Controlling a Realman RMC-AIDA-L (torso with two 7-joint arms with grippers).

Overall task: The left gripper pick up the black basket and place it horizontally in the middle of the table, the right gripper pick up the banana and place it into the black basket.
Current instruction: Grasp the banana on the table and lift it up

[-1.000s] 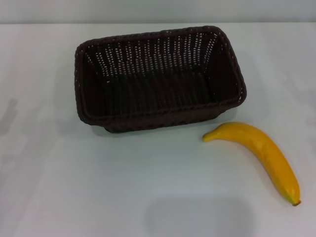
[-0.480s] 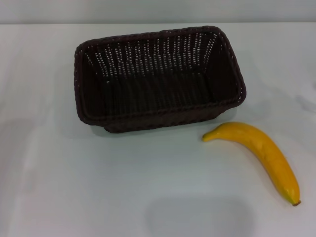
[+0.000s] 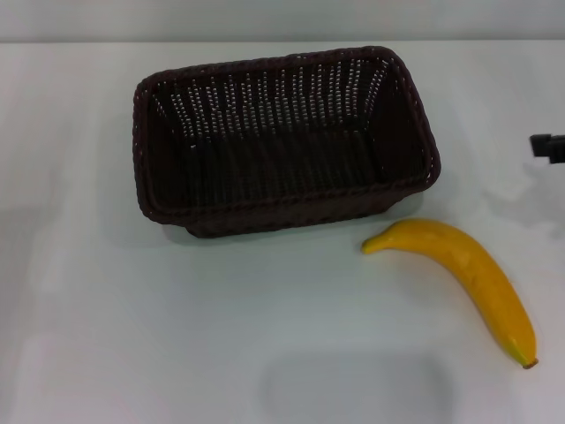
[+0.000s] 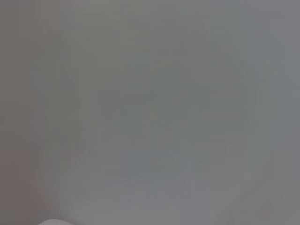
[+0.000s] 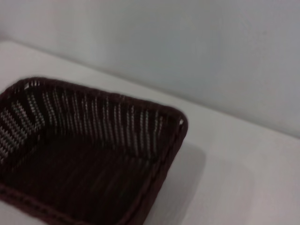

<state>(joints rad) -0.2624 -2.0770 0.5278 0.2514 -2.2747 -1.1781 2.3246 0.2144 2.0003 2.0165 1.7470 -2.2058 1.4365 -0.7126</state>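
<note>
You've got only a sliver of the right gripper (image 3: 549, 147) in the head view, a dark bit poking in at the far right edge, above the table (image 3: 177, 336) and to the right of the black basket (image 3: 282, 141). Can't tell if its claw is spread or clenched; it touches nothing you can see. Left gripper isn't visible anywhere: left wrist view is just blank grey. The basket sits upright, open side up, long side running left-right, in the far middle of the table, w/ nothing inside. Right wrist cam looks down at one rounded corner of the basket (image 5: 93, 154) and the wall behind. The banana (image 3: 468, 274) lies flat on the table near-right of the basket, close but not touching, stem end toward the basket, brown tip nearest you.
</note>
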